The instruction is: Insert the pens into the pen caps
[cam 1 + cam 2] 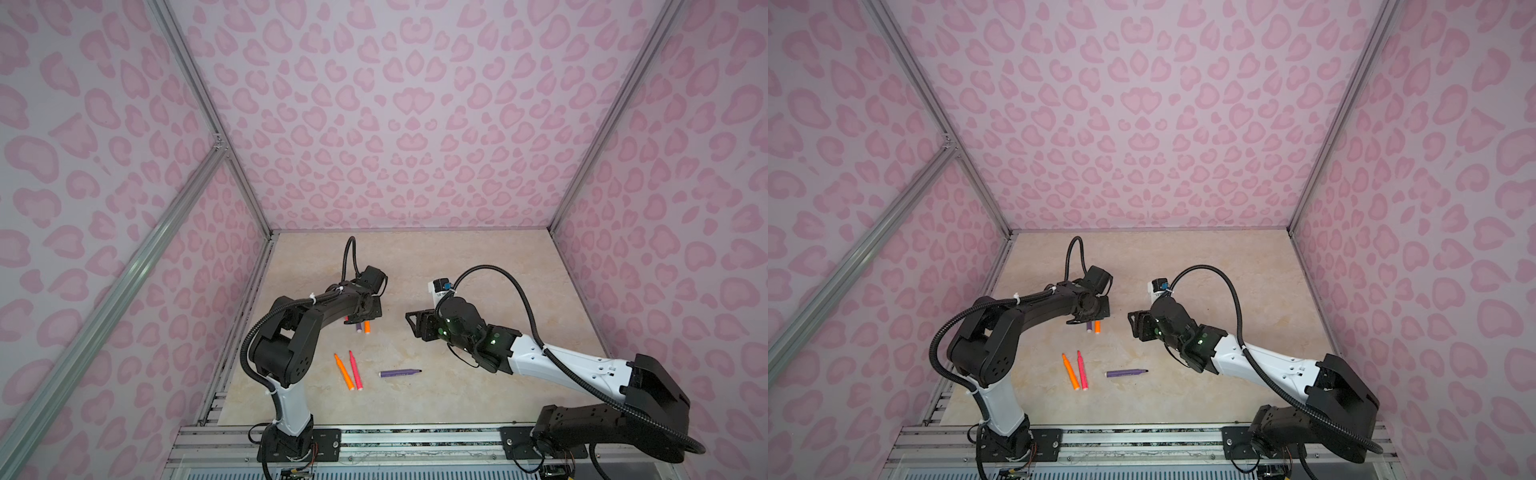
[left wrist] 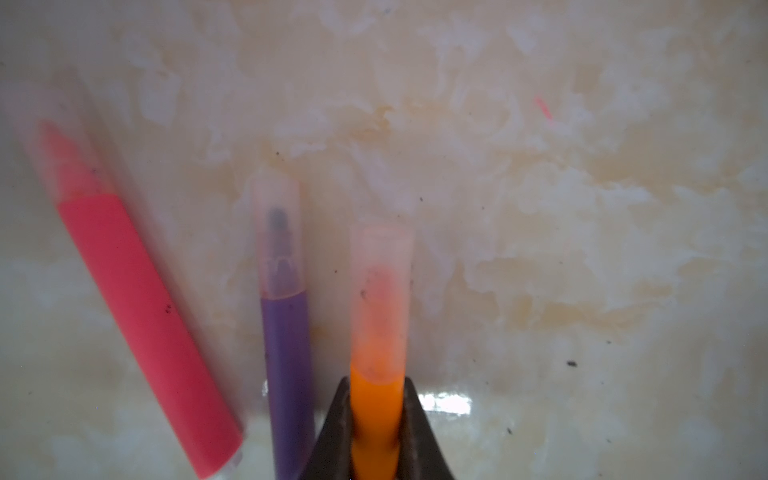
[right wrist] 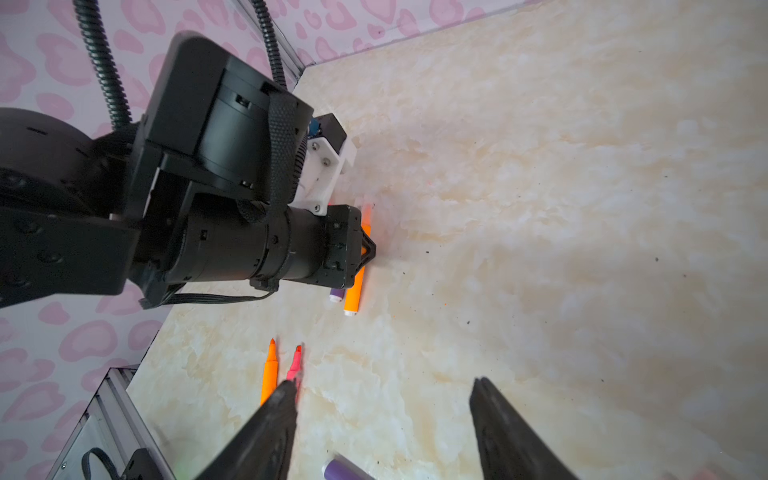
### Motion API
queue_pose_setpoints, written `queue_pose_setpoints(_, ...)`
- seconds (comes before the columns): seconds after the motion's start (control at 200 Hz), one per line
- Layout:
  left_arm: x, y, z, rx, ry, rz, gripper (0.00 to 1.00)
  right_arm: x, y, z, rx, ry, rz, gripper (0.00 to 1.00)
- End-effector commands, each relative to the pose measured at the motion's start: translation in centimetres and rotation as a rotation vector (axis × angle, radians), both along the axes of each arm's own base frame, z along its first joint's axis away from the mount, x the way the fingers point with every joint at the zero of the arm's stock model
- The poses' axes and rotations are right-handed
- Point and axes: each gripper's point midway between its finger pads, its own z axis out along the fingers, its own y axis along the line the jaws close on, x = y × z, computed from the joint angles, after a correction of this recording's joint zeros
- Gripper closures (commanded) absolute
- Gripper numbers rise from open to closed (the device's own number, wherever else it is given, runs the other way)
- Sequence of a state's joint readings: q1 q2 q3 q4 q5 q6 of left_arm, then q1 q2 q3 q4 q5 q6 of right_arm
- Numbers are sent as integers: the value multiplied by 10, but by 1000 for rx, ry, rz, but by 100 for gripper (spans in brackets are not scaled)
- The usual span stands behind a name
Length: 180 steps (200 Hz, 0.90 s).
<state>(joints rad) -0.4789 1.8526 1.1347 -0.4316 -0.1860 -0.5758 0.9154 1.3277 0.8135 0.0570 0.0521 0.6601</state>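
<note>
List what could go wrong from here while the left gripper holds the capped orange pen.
1. The left gripper is shut on the capped orange pen, which lies close beside the capped purple pen. Shifting it or letting go could nudge or roll that neighbour.
2. The bare orange pen and bare pink pen lie close side by side, so the open right gripper might disturb one while taking the other.

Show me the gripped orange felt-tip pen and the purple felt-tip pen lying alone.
Gripped orange felt-tip pen (image 2: 376, 399): left wrist view, on its barrel.
Lone purple felt-tip pen (image 1: 399, 372): in a top view, mid-barrel.
</note>
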Motion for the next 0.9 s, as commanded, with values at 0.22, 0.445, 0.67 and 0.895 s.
queue_pose_setpoints(0.22,-5,-10,11,-69,-25,-52,61,6,-20,17,0,-55,-55,32)
queue_pose_setpoints(0.445,-27,-33,56,-173,-124,-154,55,11,-48,36,18,-128,-145,32)
queue_pose_setpoints(0.67,-128,-71,82,-185,-136,-487,48,11,-78,58,88,-179,-204,30)
queue_pose_setpoints(0.895,-184,-70,70,-241,-68,-579,40,9,-81,61,105,-192,-205,29)
